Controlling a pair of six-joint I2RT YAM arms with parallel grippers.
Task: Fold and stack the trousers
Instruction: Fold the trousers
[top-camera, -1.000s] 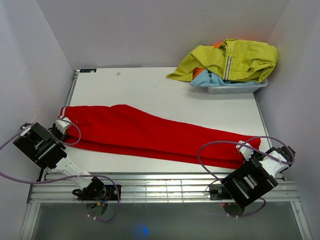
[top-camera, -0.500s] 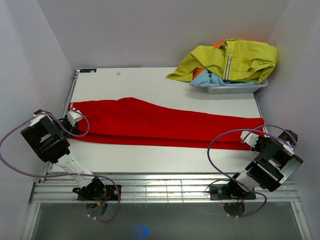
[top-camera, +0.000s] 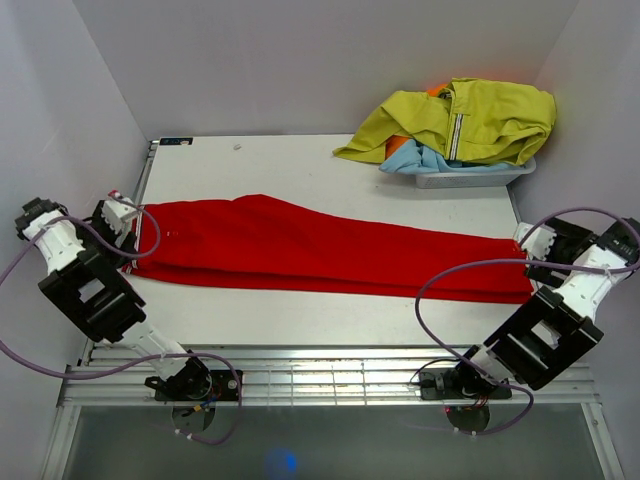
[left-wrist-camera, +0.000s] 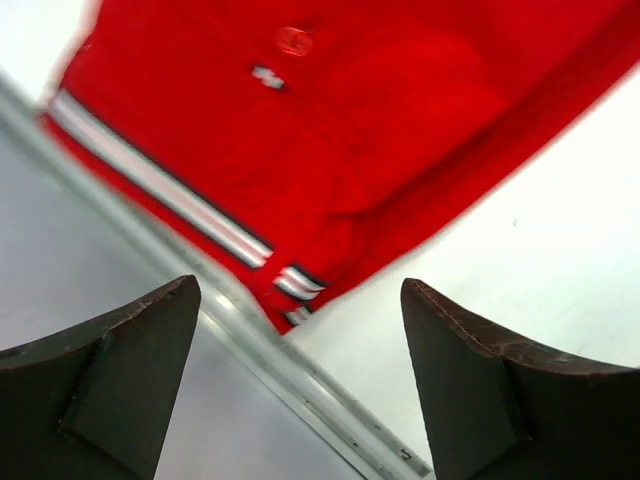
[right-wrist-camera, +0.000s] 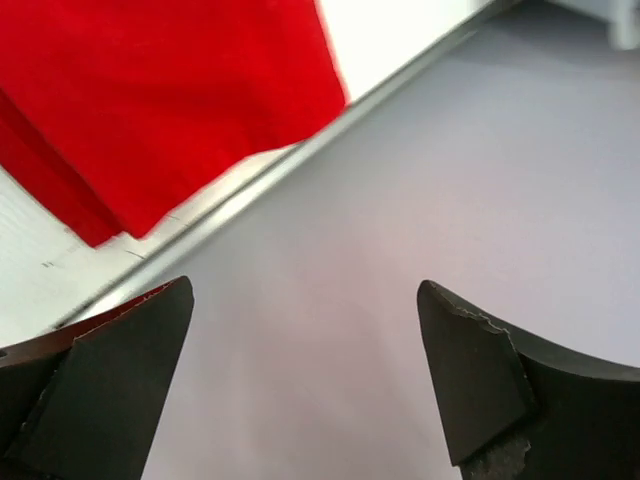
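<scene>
The bright red trousers (top-camera: 320, 250) lie flat, folded lengthwise, stretched across the table from left to right. Their waist end with white stripes (left-wrist-camera: 300, 120) fills the top of the left wrist view. The leg ends (right-wrist-camera: 170, 100) show at the upper left of the right wrist view. My left gripper (top-camera: 118, 214) hovers at the waist end by the table's left edge. It is open (left-wrist-camera: 300, 283) and holds nothing. My right gripper (top-camera: 532, 243) hangs over the leg ends at the table's right edge, also open (right-wrist-camera: 305, 284) and empty.
A clear bin (top-camera: 470, 177) at the back right holds yellow-green trousers (top-camera: 470, 118) and a light blue garment (top-camera: 420, 157). White walls stand close on both sides. The table's metal edge rail (left-wrist-camera: 300, 365) runs just under the left gripper.
Both grippers were shut on the trousers' ends and carried them toward the back. They have now opened, let go and drawn outward and up. The trousers lie flat.
</scene>
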